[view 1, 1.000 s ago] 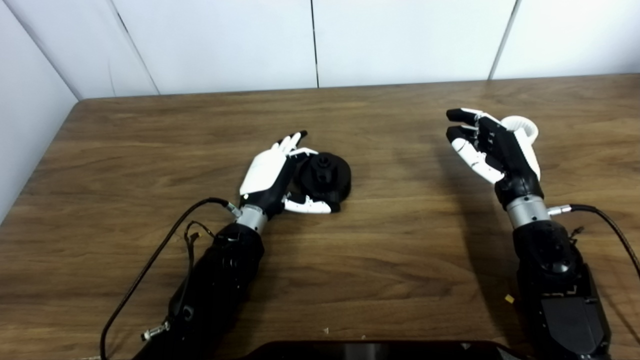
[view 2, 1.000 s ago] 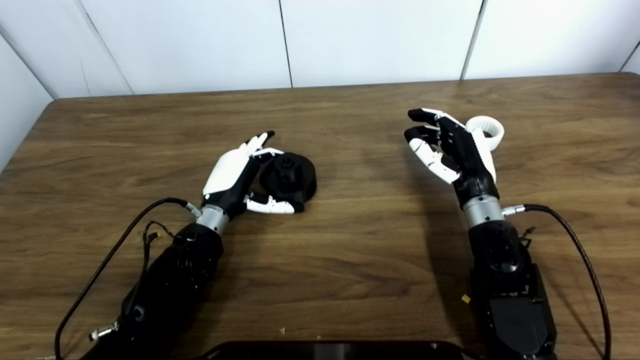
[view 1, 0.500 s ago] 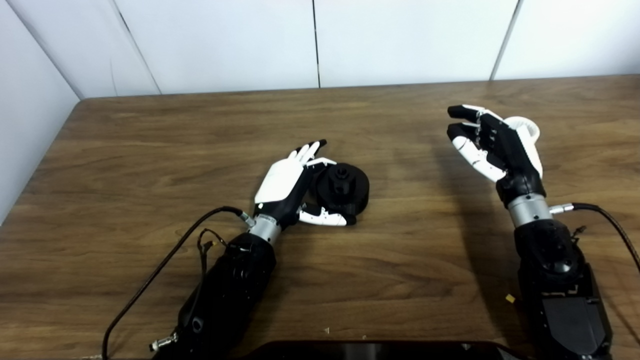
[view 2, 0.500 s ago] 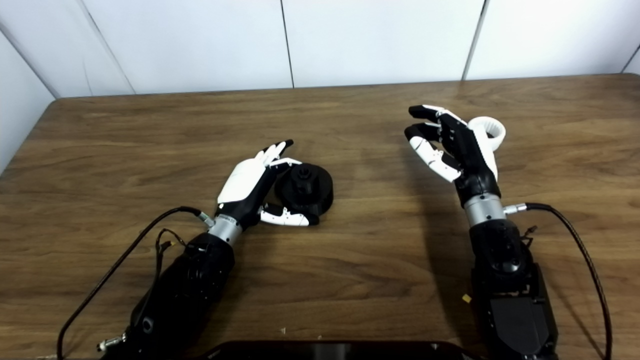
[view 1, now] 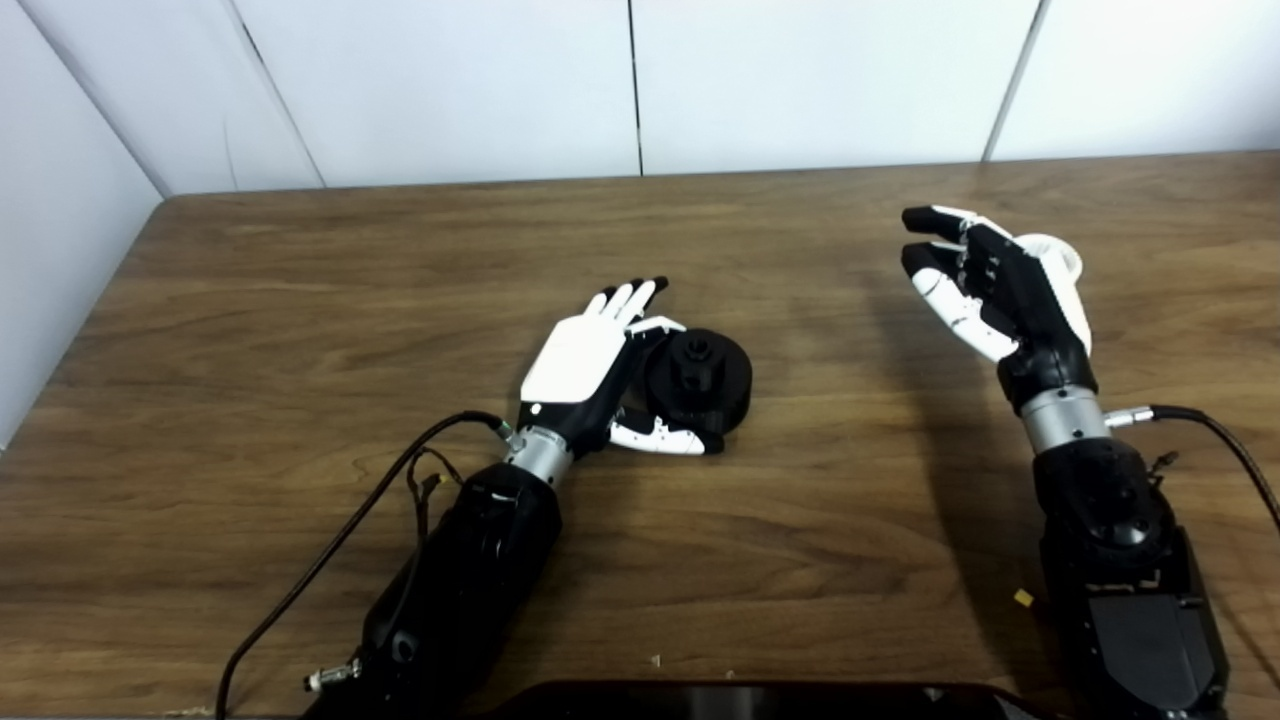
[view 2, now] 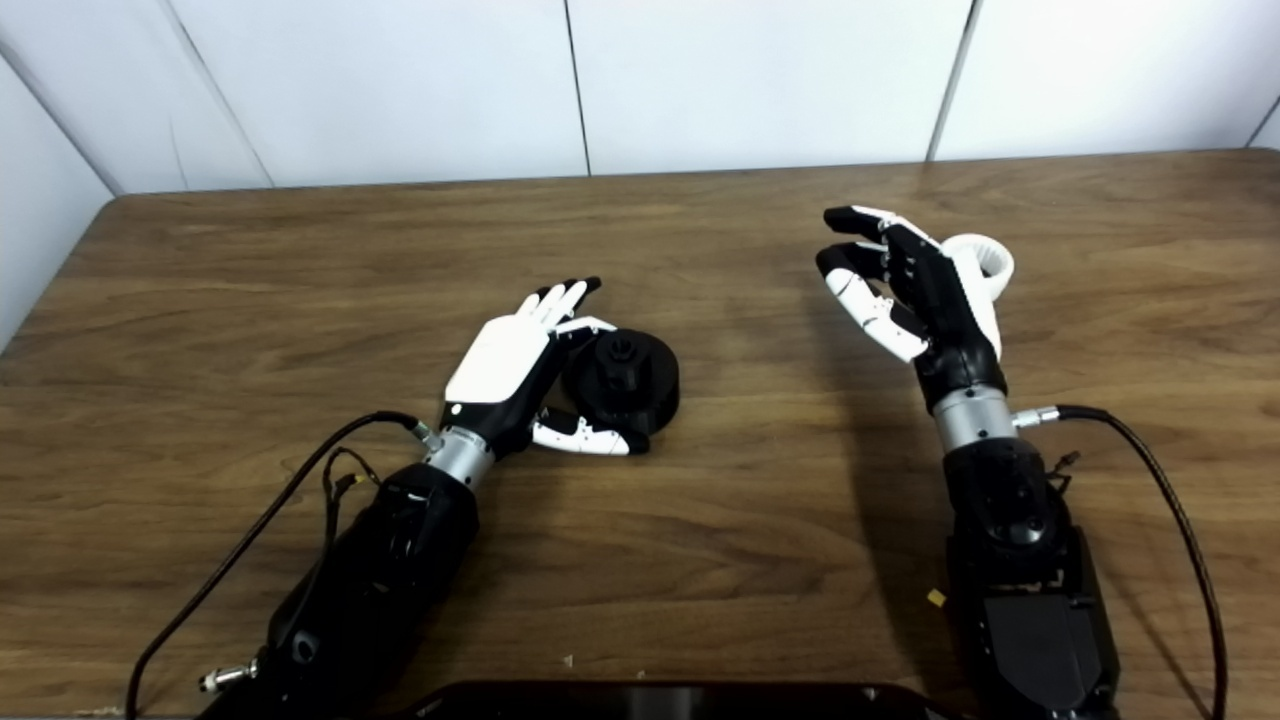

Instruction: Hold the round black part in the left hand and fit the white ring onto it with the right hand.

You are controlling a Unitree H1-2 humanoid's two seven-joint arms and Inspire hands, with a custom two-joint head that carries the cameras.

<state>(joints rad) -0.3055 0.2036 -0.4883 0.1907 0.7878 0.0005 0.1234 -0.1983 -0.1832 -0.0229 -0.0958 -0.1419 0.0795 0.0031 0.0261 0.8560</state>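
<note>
Left hand point(view 1: 585, 365) low on the wooden table point(view 1: 300, 300), fingers spread straight, thumb curled along the near side of the round black part point(view 1: 700, 375), which sits on the table just right of the palm; held between thumb and index finger. Well to the right of the black part, right hand point(view 1: 1000, 290) raised, fingers loosely curled and apart, holding nothing. White ring point(view 2: 985, 262) lies just behind it, partly hidden.
</note>
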